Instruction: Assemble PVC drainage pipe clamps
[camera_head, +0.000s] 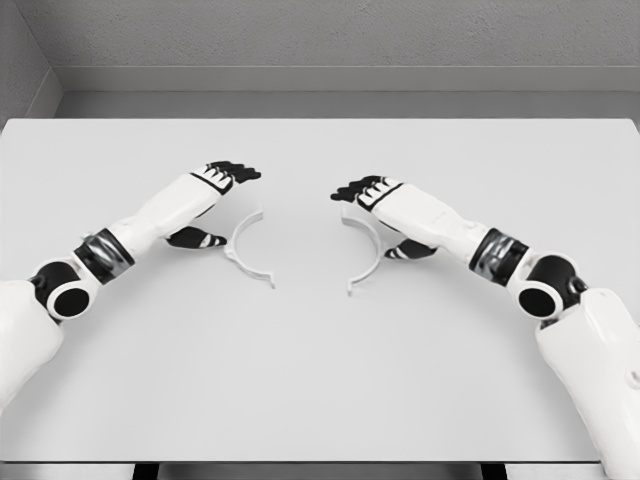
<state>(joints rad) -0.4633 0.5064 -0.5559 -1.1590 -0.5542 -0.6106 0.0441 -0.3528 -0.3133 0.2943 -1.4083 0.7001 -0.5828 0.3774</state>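
On the white table (320, 380) lie two white half-ring clamp pieces, a little above the centre. The left piece (243, 250) is at about 10 o'clock from the centre, the right piece (368, 250) at about 2 o'clock, apart, with open sides facing each other. The left hand (215, 195) and right hand (385, 205) are just beside the pieces, fingers together and thumbs apart, holding nothing.

Matt white table (320, 380) (glossy arms (165, 215))

2 white half-ring clamp pcs, left clamp half (243, 248), right clamp half (365, 252), flat, apart, open sides facing each other
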